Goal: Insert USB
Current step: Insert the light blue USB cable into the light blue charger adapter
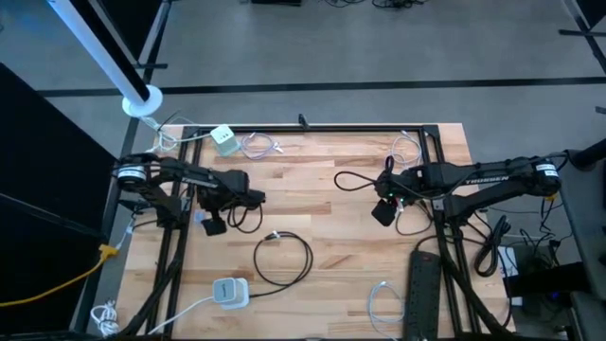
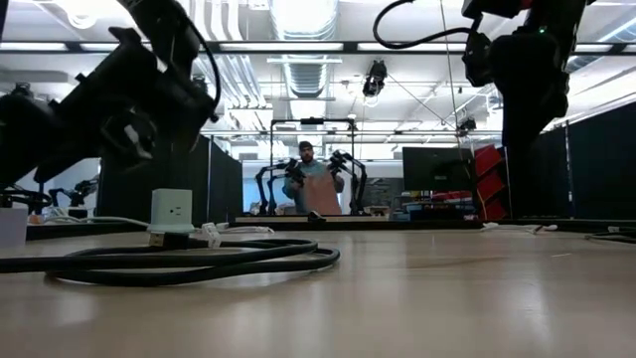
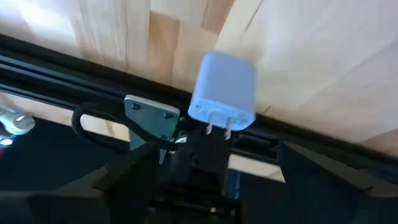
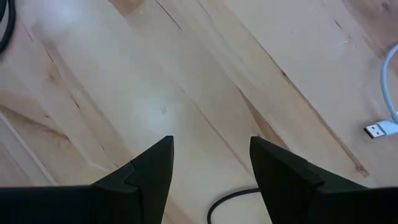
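A pale charger block [image 3: 224, 93] with two metal prongs shows in the left wrist view. It sits between the wide-apart fingers of my open left gripper [image 3: 216, 151] and touches neither; what it rests on is hidden. That gripper [image 1: 210, 225] hangs low at the table's left side. A black cable [image 1: 284, 258] lies coiled mid-table, its plug end [image 1: 275, 235] on the wood. My right gripper [image 1: 383, 212] hovers open over bare wood [image 4: 211, 149], with nothing between its fingers. A white USB plug [image 4: 379, 129] lies on the table nearby.
A white charger [image 1: 227, 292] with its cord lies near the front edge, and another [image 1: 224, 139] at the far edge. White cables [image 1: 383, 303] and a black power strip [image 1: 426, 294] lie front right. A black frame rail [image 3: 74, 59] runs beside the left gripper. A person [image 2: 313, 184] stands far behind.
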`<act>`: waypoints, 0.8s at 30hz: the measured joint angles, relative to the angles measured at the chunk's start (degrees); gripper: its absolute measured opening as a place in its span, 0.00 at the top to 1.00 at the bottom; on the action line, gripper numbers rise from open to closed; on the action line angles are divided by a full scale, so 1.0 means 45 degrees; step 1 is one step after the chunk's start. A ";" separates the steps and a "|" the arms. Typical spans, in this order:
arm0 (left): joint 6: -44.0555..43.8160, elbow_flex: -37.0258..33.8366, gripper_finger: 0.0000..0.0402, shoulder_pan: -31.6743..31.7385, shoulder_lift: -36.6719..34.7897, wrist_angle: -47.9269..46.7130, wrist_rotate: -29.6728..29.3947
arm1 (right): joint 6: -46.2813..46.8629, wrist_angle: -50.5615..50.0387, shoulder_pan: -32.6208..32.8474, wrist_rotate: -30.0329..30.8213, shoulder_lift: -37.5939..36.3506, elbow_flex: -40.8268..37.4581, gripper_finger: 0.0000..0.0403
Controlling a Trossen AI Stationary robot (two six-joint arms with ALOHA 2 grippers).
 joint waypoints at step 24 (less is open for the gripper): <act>0.0819 -0.1967 0.22 -0.1142 0.0000 0.2504 -0.0316 | 0.0895 0.0002 0.0364 -0.0110 0.0000 0.0000 0.52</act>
